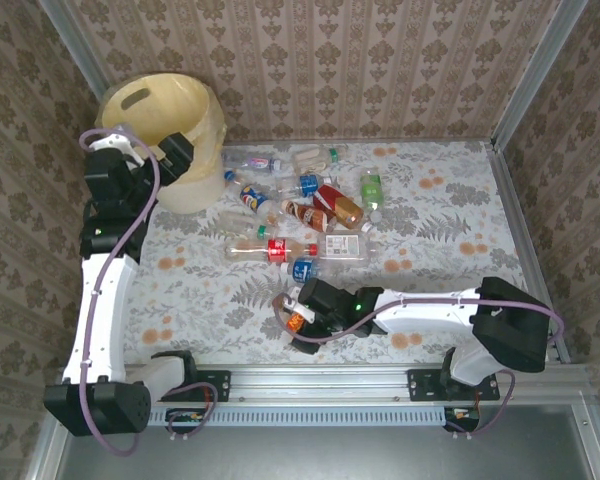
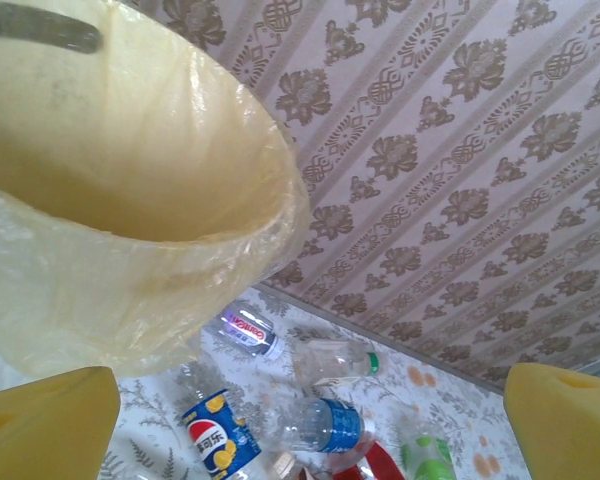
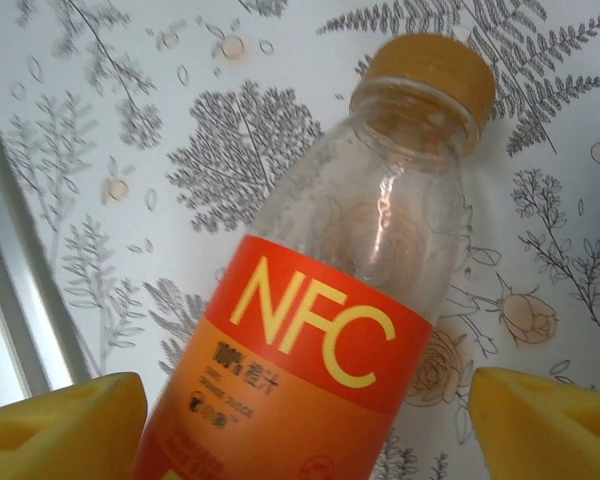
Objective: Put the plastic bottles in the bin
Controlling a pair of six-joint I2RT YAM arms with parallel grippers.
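The cream-yellow bin (image 1: 165,105), lined with a thin plastic bag, stands at the far left; its rim (image 2: 180,180) looms close in the left wrist view. My left gripper (image 1: 183,158) hangs open and empty at the bin's front side, its yellow fingers (image 2: 45,425) wide apart. Several plastic bottles (image 1: 300,215) lie scattered mid-table, among them a Pepsi one (image 2: 215,440) and a blue-labelled one (image 2: 325,425). My right gripper (image 1: 296,318) is low near the front edge, open astride an orange-capped NFC bottle (image 3: 320,330) lying on the table, its fingers (image 3: 545,420) not pressing it.
Patterned walls enclose the table on three sides. A metal rail (image 1: 380,380) runs along the front edge, and its strip (image 3: 20,300) lies just in front of the NFC bottle. A green-labelled bottle (image 1: 371,188) marks the right end of the pile; bare floral tabletop (image 1: 460,230) lies beyond.
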